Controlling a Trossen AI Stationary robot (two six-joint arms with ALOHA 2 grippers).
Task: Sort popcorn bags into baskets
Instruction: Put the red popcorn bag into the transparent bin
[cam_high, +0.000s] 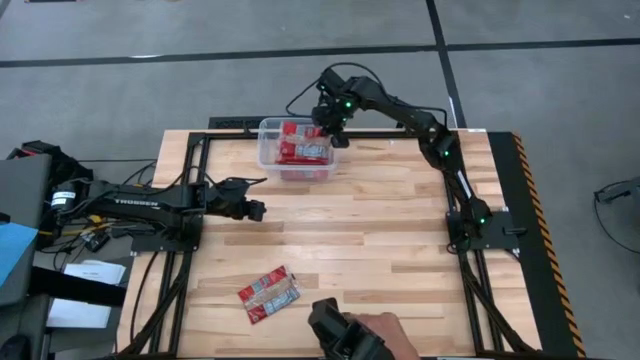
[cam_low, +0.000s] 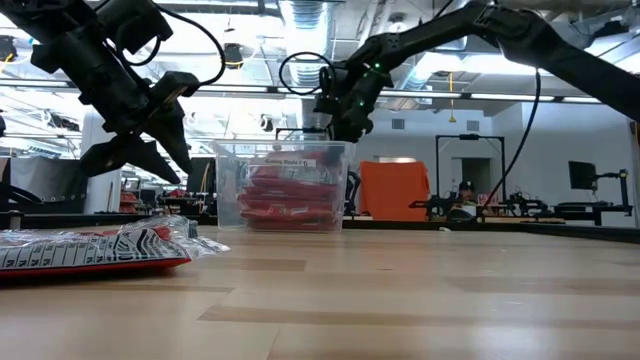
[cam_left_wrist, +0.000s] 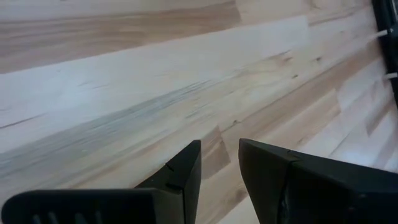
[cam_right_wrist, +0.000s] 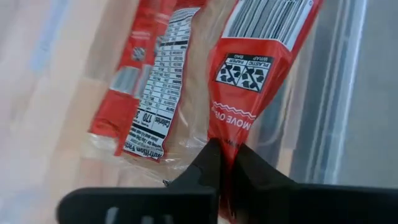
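Observation:
A clear plastic bin (cam_high: 266, 150) stands near the table's far edge with several red popcorn packets (cam_high: 300, 150) lying in it. My right gripper (cam_high: 336, 135) hovers over the bin's right end, shut on one red packet (cam_right_wrist: 261, 56). One more red packet lies flat on the wood near the near edge; in the low view it shows as a single packet. My left gripper (cam_high: 255, 210) waits above bare wood at the table's left, its fingers a narrow gap apart, holding nothing. My right gripper (cam_right_wrist: 222, 152) pinches the sealed end (cam_right_wrist: 231, 134) of a red packet between its two fingers, coming from above and pointing down. The packet stretches away from the fingers into the bin, beside another packet (cam_right_wrist: 149, 99). Whether its far end rests there I cannot tell.
A person's hand with a black device (cam_high: 360, 335) reaches over the near edge, just right of the loose packet. The bin's clear wall (cam_right_wrist: 323, 93) stands close beside my right fingers. Bare wood (cam_high: 380, 220) spans the table's middle and right.

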